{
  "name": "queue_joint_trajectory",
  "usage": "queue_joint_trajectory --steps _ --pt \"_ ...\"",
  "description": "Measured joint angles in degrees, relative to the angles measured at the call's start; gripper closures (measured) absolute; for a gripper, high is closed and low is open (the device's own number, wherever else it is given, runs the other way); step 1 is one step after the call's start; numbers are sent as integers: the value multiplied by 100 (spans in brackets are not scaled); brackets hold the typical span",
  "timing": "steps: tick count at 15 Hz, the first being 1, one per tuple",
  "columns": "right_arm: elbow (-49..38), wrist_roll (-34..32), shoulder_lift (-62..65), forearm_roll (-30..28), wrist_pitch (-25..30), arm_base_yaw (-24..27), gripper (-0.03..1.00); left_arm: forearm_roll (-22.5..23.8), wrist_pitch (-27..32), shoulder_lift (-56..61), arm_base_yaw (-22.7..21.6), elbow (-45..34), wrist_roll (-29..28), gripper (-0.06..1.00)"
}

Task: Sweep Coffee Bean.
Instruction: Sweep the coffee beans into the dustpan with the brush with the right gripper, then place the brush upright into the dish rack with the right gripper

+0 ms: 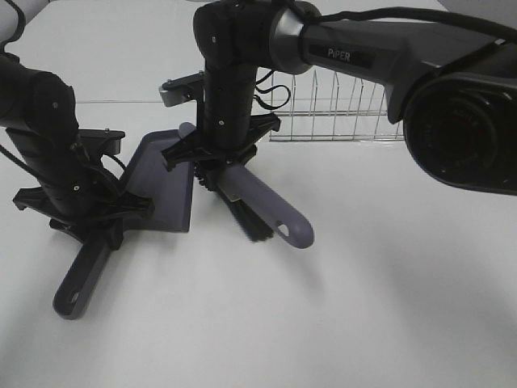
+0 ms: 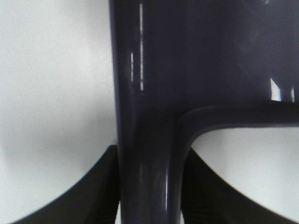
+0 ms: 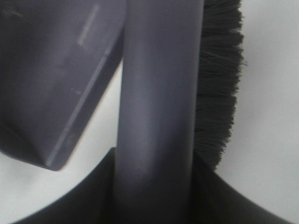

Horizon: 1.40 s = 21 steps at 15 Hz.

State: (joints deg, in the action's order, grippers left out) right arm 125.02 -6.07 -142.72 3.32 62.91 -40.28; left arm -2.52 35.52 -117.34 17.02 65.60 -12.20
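Note:
My left gripper (image 1: pixel 97 230) is shut on the handle of the grey dustpan (image 1: pixel 161 182), whose blade lies flat on the white table. In the left wrist view the dustpan (image 2: pixel 201 60) fills the upper right, and its handle runs between my dark fingers (image 2: pixel 88 200). The right gripper (image 1: pixel 220 174) points down just right of the pan, shut on the grey brush (image 1: pixel 275 212). The brush's black bristles (image 1: pixel 254 225) rest on the table. In the right wrist view the brush handle (image 3: pixel 159 107) stands beside the bristles (image 3: pixel 219 93) and the pan's edge (image 3: pixel 56 93). No coffee bean is visible in any view.
A wire rack (image 1: pixel 339 113) stands at the back behind the right arm. The right arm's thick dark body (image 1: pixel 452 121) fills the upper right of the high view. White table (image 1: pixel 363 307) spreads across the front and right.

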Motion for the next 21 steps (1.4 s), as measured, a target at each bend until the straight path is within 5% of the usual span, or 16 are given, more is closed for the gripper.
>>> queue_joint_trajectory --steps 3,5,9,12,18,21 --pt "510 46 -80 745 11 -11 62 0 0 0 0 0 0 58" --pt "882 -23 -126 739 138 -17 62 0 6 0 0 0 0 58" --pt "1954 -183 -97 -607 699 -17 62 -6 6 0 0 0 0 58" --pt "1977 -183 304 -1169 728 74 62 -6 6 0 0 0 0 58" --pt "1879 -183 1261 -1209 739 1077 62 -6 6 0 0 0 0 58" --pt "779 -183 2097 -1192 733 1690 62 -6 6 0 0 0 0 58"
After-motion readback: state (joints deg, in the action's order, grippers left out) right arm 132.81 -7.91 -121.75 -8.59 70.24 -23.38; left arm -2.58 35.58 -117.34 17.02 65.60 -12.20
